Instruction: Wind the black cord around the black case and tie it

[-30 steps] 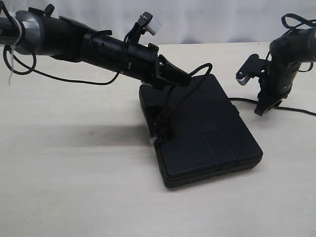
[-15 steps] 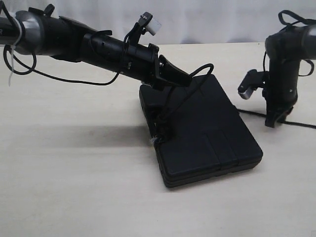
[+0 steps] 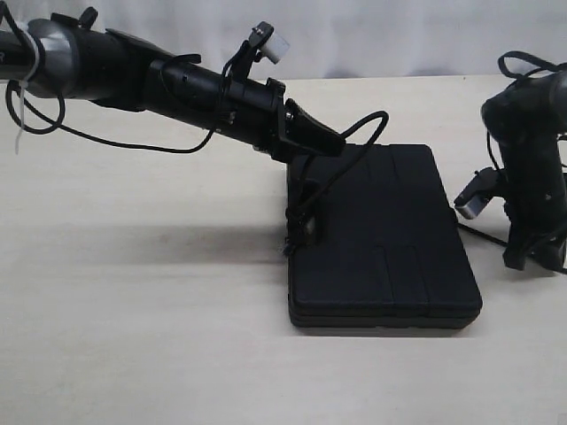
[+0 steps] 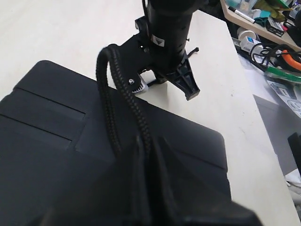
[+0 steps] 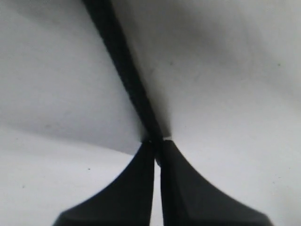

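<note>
The black cord [image 5: 123, 63] is pinched in the closed right gripper [image 5: 156, 145]; its doubled loop is clamped by the left gripper [image 4: 146, 153] over the black case [image 3: 390, 239]

A pale wood-grain table [image 3: 133, 336] fills most of the room before me, lit evenly from above, with one soft grey shadow [image 3: 177, 243] lying across it. Behind its far edge hangs a plain white backdrop [image 3: 399, 35], faintly creased. Off one side stands a cluttered wooden bench [image 4: 256, 29] with coiled cables [image 4: 268, 52], above a grey floor [image 4: 273, 117]
</note>
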